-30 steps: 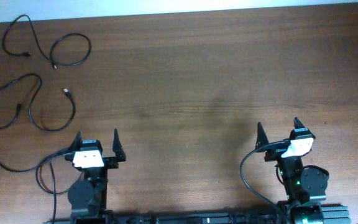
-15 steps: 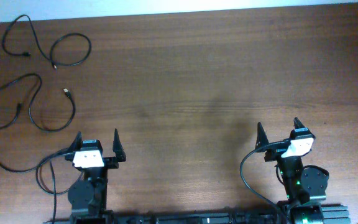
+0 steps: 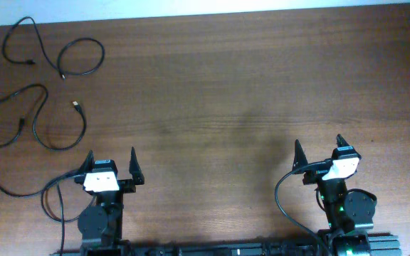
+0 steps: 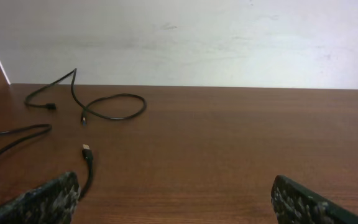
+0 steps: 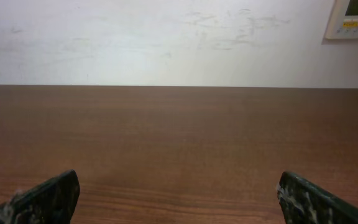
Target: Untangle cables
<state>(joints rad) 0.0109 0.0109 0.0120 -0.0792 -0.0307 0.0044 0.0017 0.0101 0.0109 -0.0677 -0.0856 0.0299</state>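
Left pincer [image 3: 111, 153] and right pincer [image 3: 318, 141] gape wide, empty, unmoved.
We see nothing change over the last second: both wait at the table's [image 3: 226, 85] near edge, while the cables [image 3: 85, 126] lie far left as separate loose loops, so we judge the untangling done.

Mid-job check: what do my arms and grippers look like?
Both arms are black, each with a white block behind the gripper. The left gripper and right gripper have two black pointed fingers; a thick black wire loops off each arm. A green light glows on the right arm.
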